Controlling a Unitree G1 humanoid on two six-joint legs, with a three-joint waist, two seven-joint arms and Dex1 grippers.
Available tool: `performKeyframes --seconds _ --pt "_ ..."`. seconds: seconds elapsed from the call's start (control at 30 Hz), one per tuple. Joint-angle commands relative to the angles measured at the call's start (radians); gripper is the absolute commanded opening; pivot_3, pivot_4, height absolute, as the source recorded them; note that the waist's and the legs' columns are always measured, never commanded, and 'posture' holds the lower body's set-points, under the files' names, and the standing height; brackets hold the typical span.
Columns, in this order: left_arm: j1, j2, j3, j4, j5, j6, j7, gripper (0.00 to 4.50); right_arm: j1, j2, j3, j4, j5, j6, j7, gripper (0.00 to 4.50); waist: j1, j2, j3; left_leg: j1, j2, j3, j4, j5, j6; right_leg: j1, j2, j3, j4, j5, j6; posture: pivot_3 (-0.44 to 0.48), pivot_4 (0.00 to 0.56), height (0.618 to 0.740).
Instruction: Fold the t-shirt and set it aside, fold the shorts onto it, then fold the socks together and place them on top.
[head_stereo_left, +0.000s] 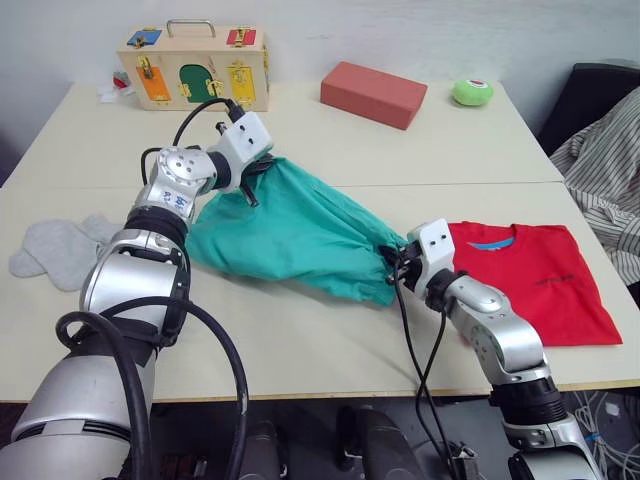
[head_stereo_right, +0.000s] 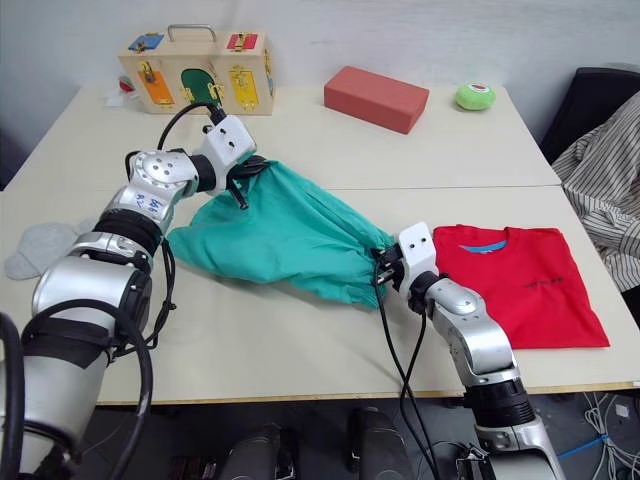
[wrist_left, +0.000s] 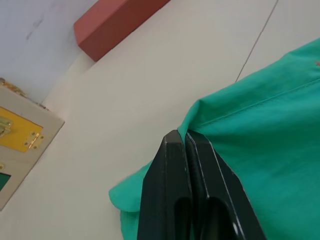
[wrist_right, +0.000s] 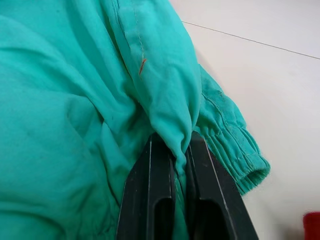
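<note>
The shorts (head_stereo_left: 290, 232) lie in the middle of the table (head_stereo_left: 330, 350), stretched between the two grippers, their long axis running from the far left toward the near right. The waist end (gathered elastic) points to the near right, where the right gripper (head_stereo_left: 393, 262) is clenched on a fold of the teal cloth; in the right wrist view a ridge of fabric passes between its fingers (wrist_right: 152, 200). The opposite end points toward the far left, where the left gripper (head_stereo_left: 250, 180) is clamped on the hem, holding that corner raised off the table; in the left wrist view the fingers (wrist_left: 167, 200) meet on the cloth edge.

The t-shirt (head_stereo_left: 535, 275) lies folded flat just right of the shorts' waist end, collar toward the far side, blue label showing. The socks (head_stereo_left: 55, 250) lie at the left edge of the table, well apart from the shorts.

Along the far edge stand a wooden latch box (head_stereo_left: 195, 68), a brick (head_stereo_left: 373, 94) and a green ball (head_stereo_left: 472, 92). Striped fabric (head_stereo_left: 605, 170) hangs at the right.
</note>
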Motion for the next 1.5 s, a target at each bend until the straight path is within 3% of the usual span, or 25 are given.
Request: performKeyframes --seconds 0.03,0.27,0.37,0.43,0.47,0.57,0.7,0.93,1.13,1.2,1.3,1.5 --pt "0.001 0.009 0.050 0.001 -0.012 0.018 0.062 0.43 0.008 0.033 -0.046 -0.020 -0.001 -0.049 -0.025 0.59 -0.003 0.000 0.000 0.000 0.000 0.000 0.000 0.000 0.000 0.000 0.000 0.000 0.000 0.000 0.000 0.000 0.150 0.740" --pt "0.011 0.067 0.181 -0.032 -0.098 -0.067 -0.011 2.49 0.044 -0.055 -0.121 -0.086 -0.024 -0.138 0.034 2.84 -0.002 0.000 0.000 0.000 0.000 0.001 0.000 0.000 -0.001 0.000 0.000 0.000 0.000 0.000 0.000 0.000 0.150 0.740" --pt "0.019 0.105 0.252 -0.061 -0.175 -0.108 -0.162 3.47 0.073 -0.123 -0.144 -0.138 -0.008 -0.171 0.114 3.89 -0.002 0.000 0.000 0.000 0.000 0.001 0.000 0.000 -0.001 0.000 0.001 -0.001 0.000 0.000 0.000 0.000 0.150 0.740" --pt "0.062 0.129 0.288 -0.113 -0.257 -0.127 -0.422 4.13 0.097 -0.164 -0.119 -0.202 0.011 -0.207 0.204 4.50 -0.003 0.000 0.000 0.001 0.000 0.003 -0.001 0.000 -0.001 0.000 0.002 -0.002 0.000 0.000 0.000 0.000 0.150 0.740" --pt "0.099 0.145 0.288 -0.152 -0.285 -0.131 -0.548 4.40 0.110 -0.181 -0.091 -0.238 0.017 -0.227 0.251 4.50 -0.004 0.000 0.000 0.002 0.000 0.003 -0.001 0.000 -0.001 0.000 0.002 -0.001 0.001 0.000 0.000 0.000 0.150 0.740" --pt "0.246 0.211 0.249 -0.287 -0.309 -0.123 -0.776 4.49 0.144 -0.201 0.018 -0.305 -0.007 -0.279 0.349 4.50 -0.011 0.000 0.000 0.005 0.000 0.005 -0.001 0.000 -0.004 0.000 0.012 0.001 0.001 0.000 0.000 0.000 0.150 0.740" --pt "0.441 0.285 0.248 -0.472 -0.347 -0.066 -0.867 4.49 0.147 -0.169 0.144 -0.288 -0.100 -0.309 0.349 4.50 -0.019 0.000 0.000 0.006 0.004 0.004 -0.001 0.001 -0.008 0.001 0.013 0.004 0.002 -0.001 -0.002 0.000 0.150 0.740" --pt "0.638 0.318 0.234 -0.594 -0.335 -0.142 -0.840 4.49 0.090 -0.120 0.272 -0.089 -0.361 -0.432 0.250 4.50 0.000 0.000 0.000 0.006 0.007 0.004 0.000 0.001 -0.008 0.000 0.012 0.011 0.003 -0.001 -0.003 0.000 0.150 0.740" --pt "0.519 0.259 0.091 -0.344 -0.091 -0.336 -0.561 4.49 -0.036 -0.051 0.310 0.107 -0.496 -0.459 0.167 4.50 0.002 -0.003 -0.002 0.006 0.003 0.004 0.000 0.002 -0.005 0.001 0.009 0.011 0.004 0.000 -0.002 0.000 0.150 0.740" --pt "0.470 0.243 0.059 -0.270 -0.038 -0.342 -0.453 4.50 -0.064 -0.029 0.311 0.141 -0.508 -0.468 0.153 4.13 0.001 -0.003 -0.003 0.007 0.004 0.004 0.000 0.002 -0.005 0.002 0.006 0.010 0.004 0.000 -0.002 0.000 0.150 0.740" --pt "0.420 0.225 0.028 -0.194 0.005 -0.327 -0.375 3.85 -0.090 -0.016 0.310 0.171 -0.517 -0.489 0.159 3.22 -0.001 -0.003 -0.003 0.007 0.003 0.004 0.000 0.003 -0.004 0.002 0.003 0.009 0.005 0.000 -0.002 0.000 0.150 0.740" --pt "0.437 0.231 0.031 -0.157 -0.047 -0.278 -0.520 1.98 -0.084 -0.036 0.294 0.167 -0.468 -0.520 0.232 1.09 -0.002 -0.003 -0.003 0.007 0.003 0.004 0.000 0.003 -0.004 0.002 0.003 0.004 0.005 0.000 -0.002 0.000 0.150 0.740"
